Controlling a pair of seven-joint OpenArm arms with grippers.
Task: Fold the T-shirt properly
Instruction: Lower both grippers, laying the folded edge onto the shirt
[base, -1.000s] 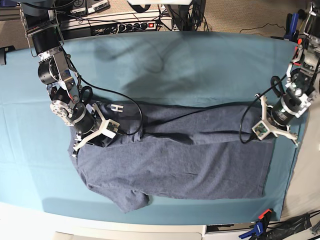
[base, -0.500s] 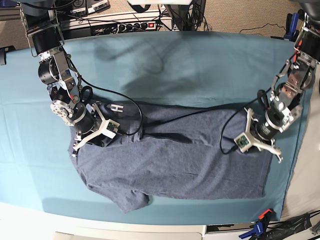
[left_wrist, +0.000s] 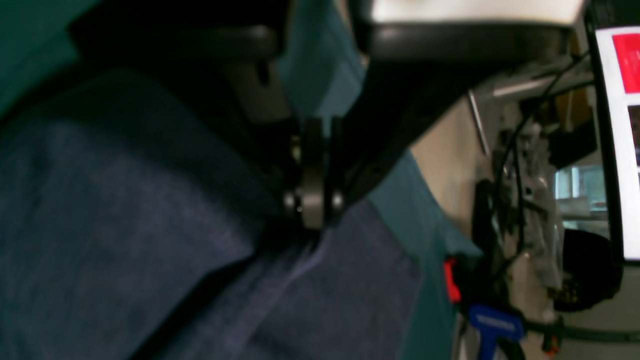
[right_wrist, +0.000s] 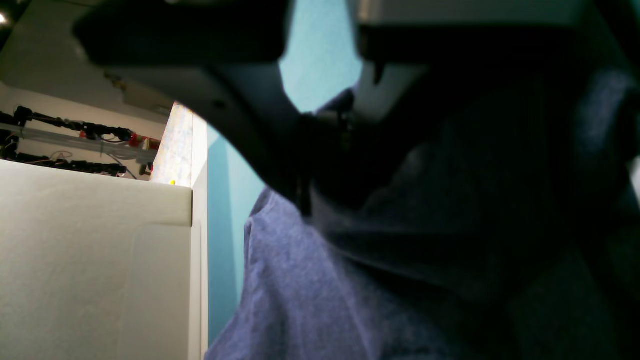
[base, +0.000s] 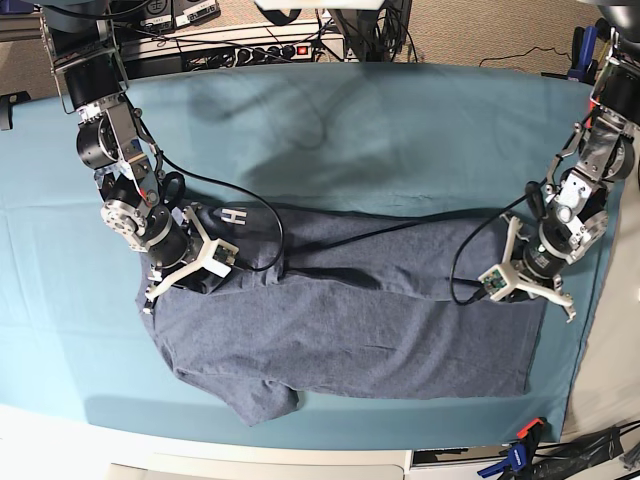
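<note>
The T-shirt lies spread across the teal cloth, its far edge already doubled toward the middle, so the lengthwise fold looks to be the step in hand; the left gripper has its jaws closed and appears to pinch the hem end, though the blurred wrist view leaves the hold uncertain; the right gripper is closed on fabric at the collar end. Next, I judge, the left arm must carry its end of that edge across while the right stays still, keeping it taut so the fold lands straight.
</note>
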